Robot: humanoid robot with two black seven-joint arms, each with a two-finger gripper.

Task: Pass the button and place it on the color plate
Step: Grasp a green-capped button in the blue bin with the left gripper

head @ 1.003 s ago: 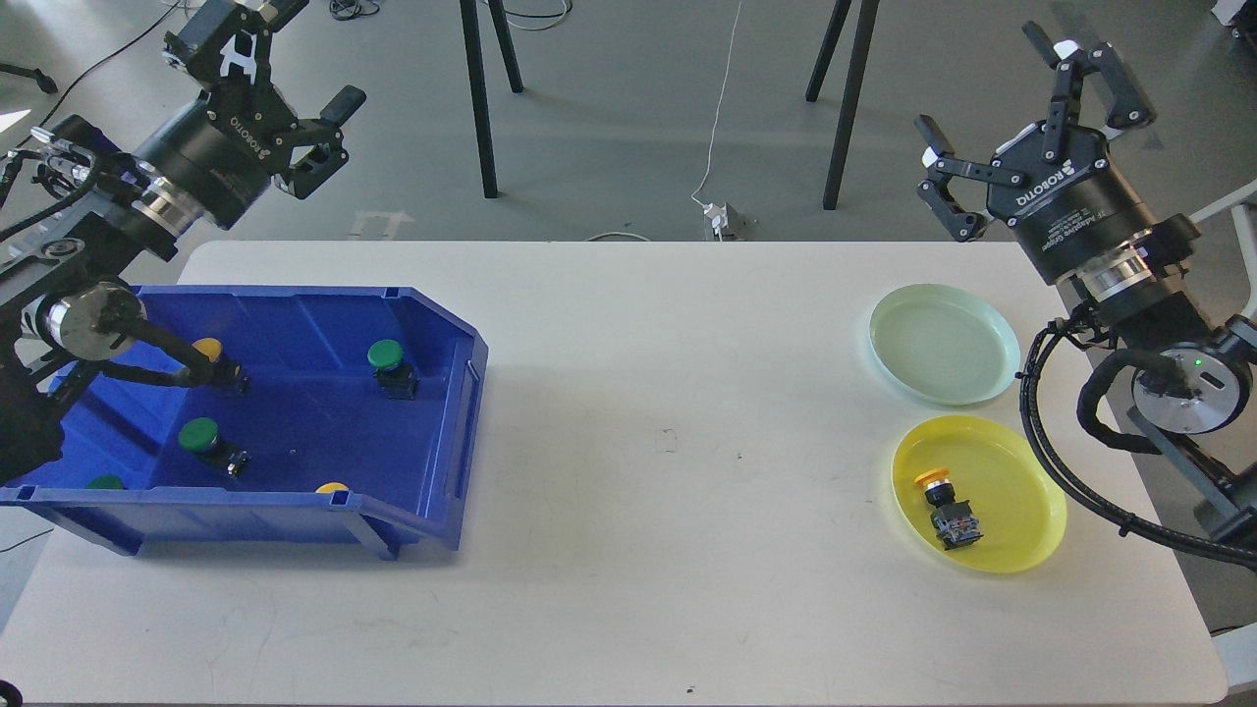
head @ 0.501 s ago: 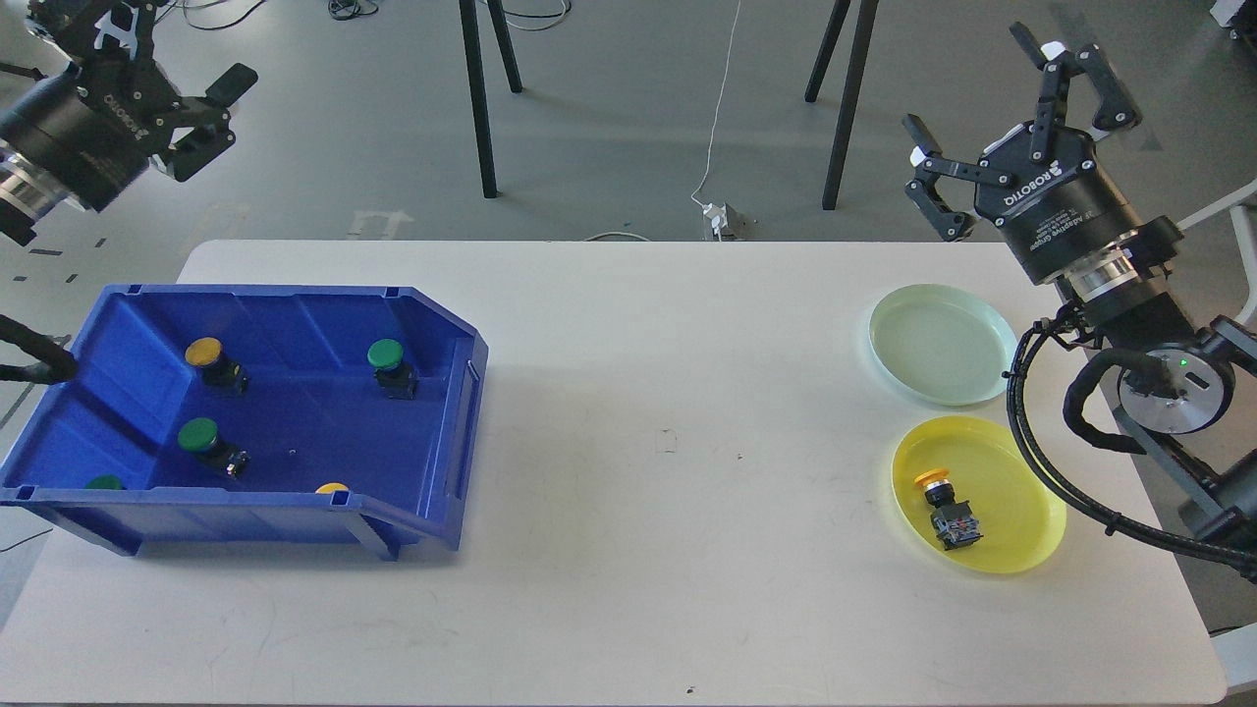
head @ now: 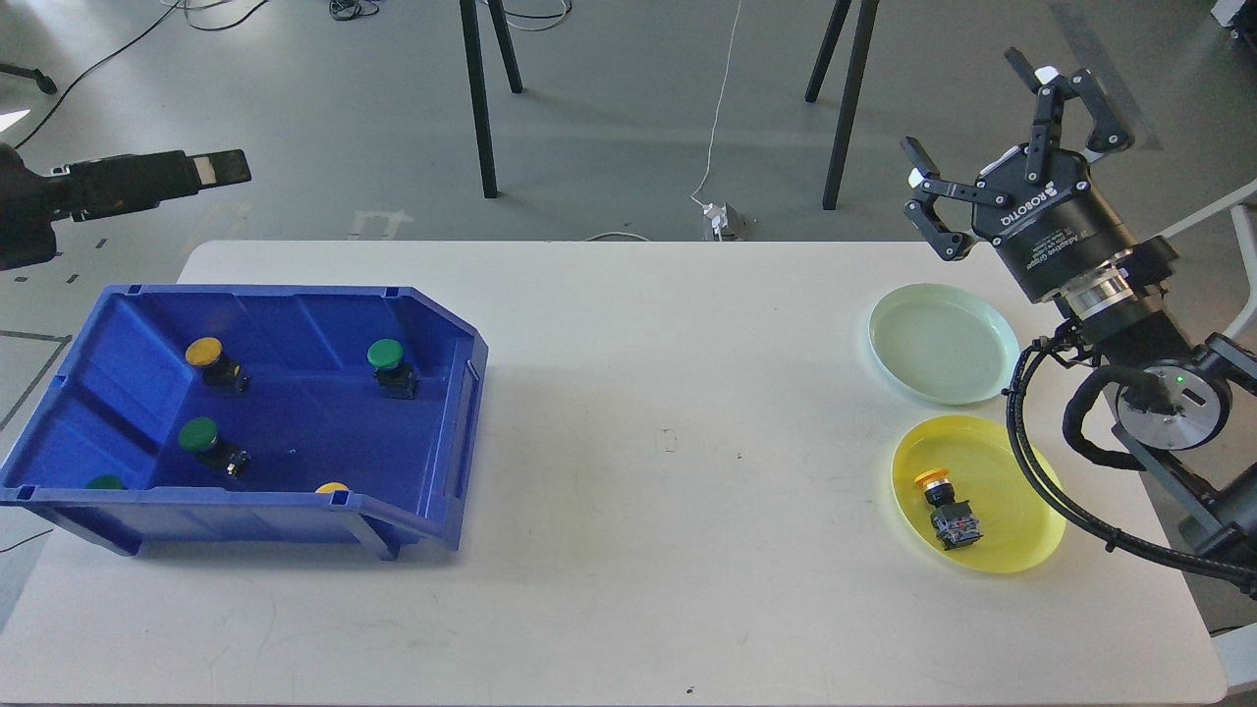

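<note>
At the far left the left gripper (head: 211,169) shows only side-on as a dark bar, so whether its jaws are wide or narrow I cannot tell. It hangs above and behind the blue bin (head: 462,393), well apart from anything inside.

Below and ahead of those jaws, the bin holds a yellow button (head: 205,352), two green buttons (head: 386,354) (head: 198,434), and two more half hidden by the near wall.

Across the bare counter (head: 628,550), the right gripper (head: 992,123) stands raised with jaws wide and holding nothing. The pale green plate (head: 992,388) lies just below it, and nearer still the yellow plate (head: 1041,540) carries one yellow-capped button (head: 933,478).

I judge a new cycle is starting: the left jaws must descend into the bin, close on a button, then hand it across.
</note>
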